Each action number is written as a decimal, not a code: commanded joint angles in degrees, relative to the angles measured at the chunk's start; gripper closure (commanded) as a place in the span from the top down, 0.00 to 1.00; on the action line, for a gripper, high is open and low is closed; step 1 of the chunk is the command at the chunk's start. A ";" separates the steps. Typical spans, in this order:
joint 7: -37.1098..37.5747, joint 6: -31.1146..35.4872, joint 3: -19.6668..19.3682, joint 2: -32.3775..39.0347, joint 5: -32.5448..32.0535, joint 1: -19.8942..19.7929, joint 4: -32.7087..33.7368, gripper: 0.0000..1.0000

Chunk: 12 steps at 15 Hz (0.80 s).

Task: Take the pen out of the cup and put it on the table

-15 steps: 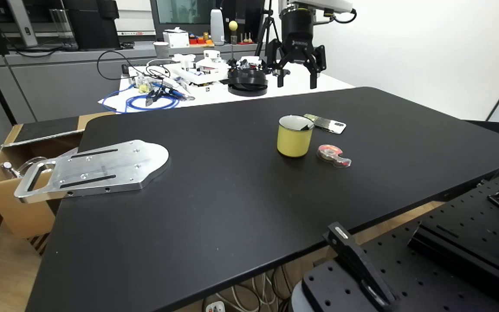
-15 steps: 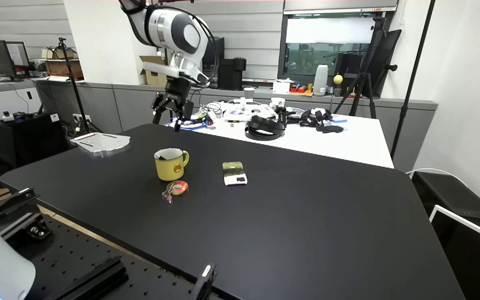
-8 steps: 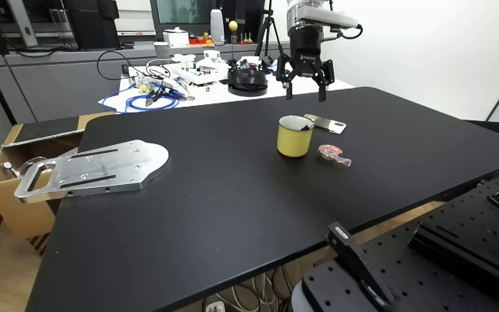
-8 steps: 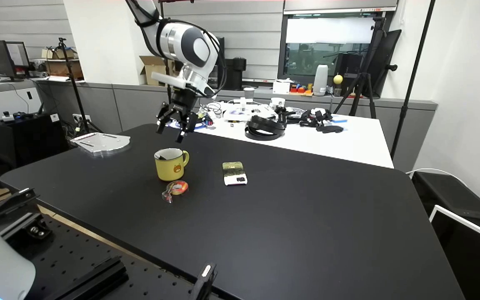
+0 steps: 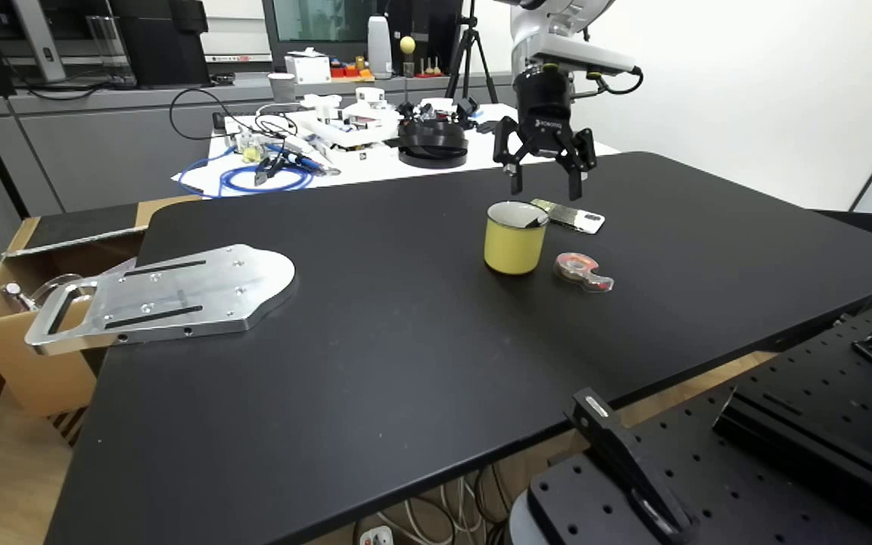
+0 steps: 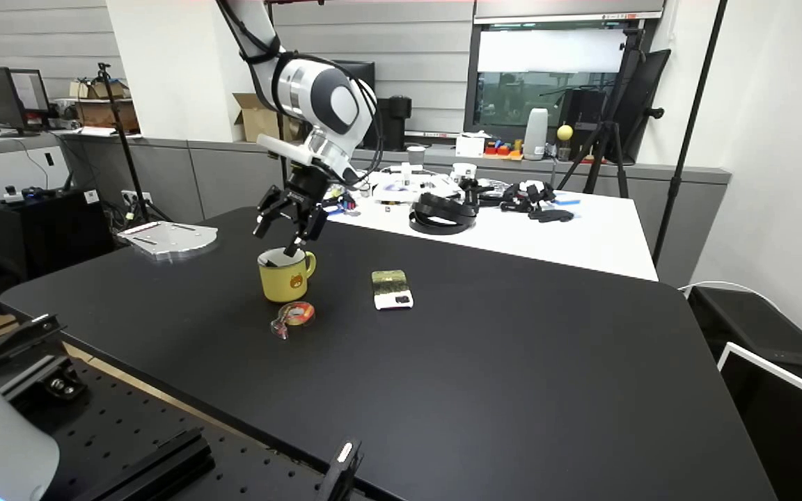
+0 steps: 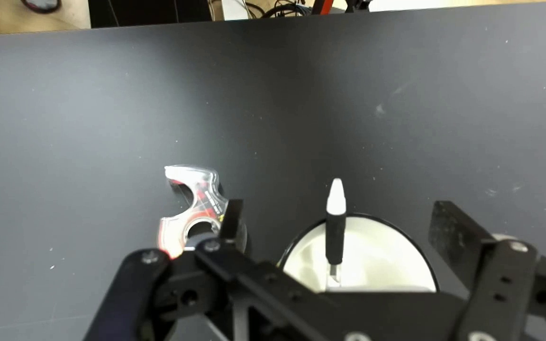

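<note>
The yellow cup (image 5: 513,250) stands upright on the black table (image 5: 375,393); its handle and bear print show in an exterior view (image 6: 285,282). The pen (image 7: 335,237) leans in the cup (image 7: 386,255), its white tip and black section rising past the rim in the wrist view. In the exterior views only a dark bit of the pen (image 5: 533,223) shows at the cup's mouth. My gripper (image 7: 340,220) is open and empty, with a finger on each side of the pen in the wrist view. In both exterior views the gripper (image 5: 546,189) (image 6: 276,240) hangs above the cup's far side.
A clear-and-red tape dispenser (image 5: 583,272) lies beside the cup. A phone-like flat thing (image 6: 392,290) lies a little farther off. A silver metal plate (image 5: 171,291) overhangs the table's edge. A cluttered white table (image 6: 547,243) stands behind.
My open gripper has come down and nearer to the cup, from over the far table edge to just above the cup. The cup, pen, tape dispenser and flat thing have not moved.
</note>
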 commanded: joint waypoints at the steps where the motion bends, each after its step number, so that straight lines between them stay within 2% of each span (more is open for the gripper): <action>1: -0.52 -2.46 -0.19 1.24 1.72 -0.51 1.34 1.00; 9: -1.12 -1.88 -0.18 2.40 2.63 -0.50 0.92 1.00; 10: -1.13 -1.23 -0.21 2.40 2.74 -0.45 0.69 0.75; 11: -1.24 -0.83 -0.26 2.40 2.48 -0.32 0.54 0.74; 12: -1.28 -0.48 -0.28 2.38 2.35 -0.23 0.42 0.67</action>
